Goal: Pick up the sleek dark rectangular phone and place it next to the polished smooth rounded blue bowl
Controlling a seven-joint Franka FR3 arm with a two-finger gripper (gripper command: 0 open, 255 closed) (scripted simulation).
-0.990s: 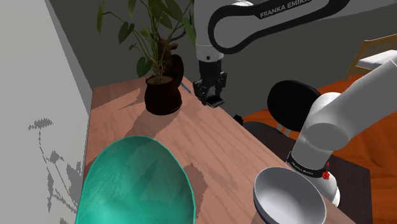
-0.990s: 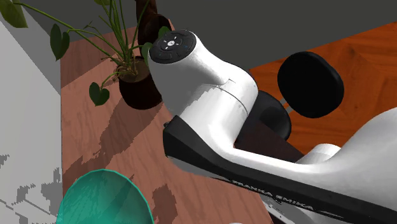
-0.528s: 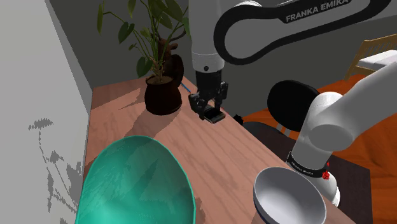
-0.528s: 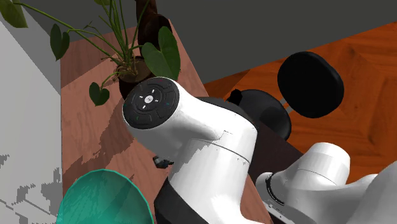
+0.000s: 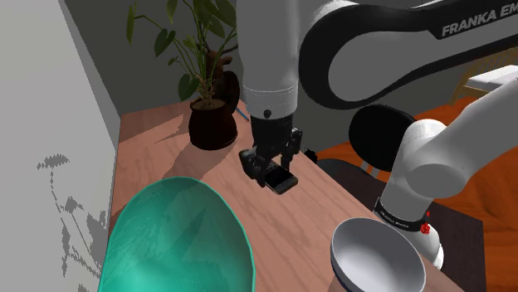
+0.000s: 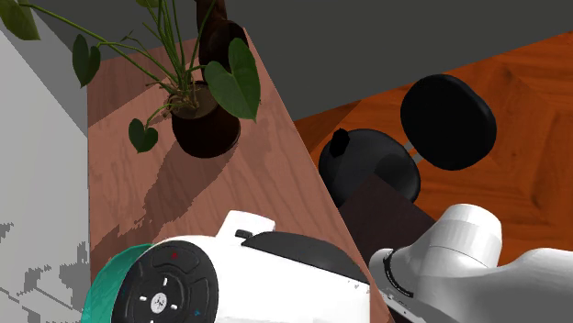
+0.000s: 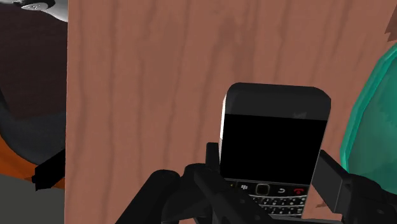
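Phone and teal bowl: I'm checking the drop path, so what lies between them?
Bare wooden tabletop, by the shoulder view, between the phone clasped in the gripper and the teal bowl.

White arm (image 5: 267,58): glossy rounded links, dark grey bands at joints. Black panel on upper link, white lettering (image 5: 477,23) "FRANKA EM", cut off at frame edge. All-black hand (image 5: 272,166), boxy, two fingers. Joint cap (image 6: 167,290) round, black, pale button icons. Small red mark (image 5: 426,229) beside dark ring on lower link.
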